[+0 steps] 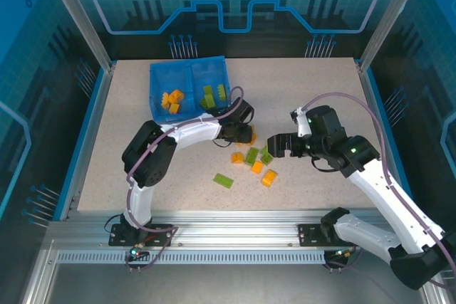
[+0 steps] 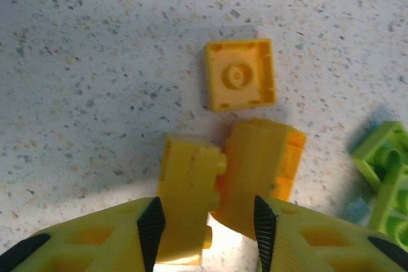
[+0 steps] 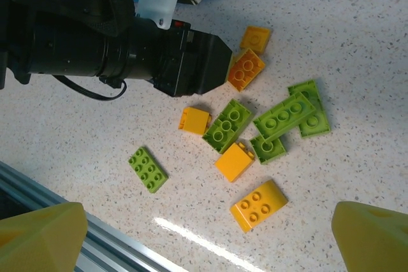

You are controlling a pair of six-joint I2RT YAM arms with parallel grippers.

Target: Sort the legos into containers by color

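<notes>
Here, scattered orange and green legos (image 3: 228, 125)

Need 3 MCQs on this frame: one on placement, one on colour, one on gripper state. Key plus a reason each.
1. In the top view, which compartment of the tray holds the orange legos?
A) left
B) right
C) both

2. What colour is the lone lego lying apart from the pile, nearest the rail?
A) orange
B) green
C) blue

3. The right gripper is:
A) shut on a green lego
B) shut on an orange lego
C) open, holding nothing

Key:
1 A: the orange legos lie in the left half, with the green ones in the right half.
2 B: it is light green in the right wrist view.
3 C: its fingers stand wide apart above the pile and grip nothing.
</notes>
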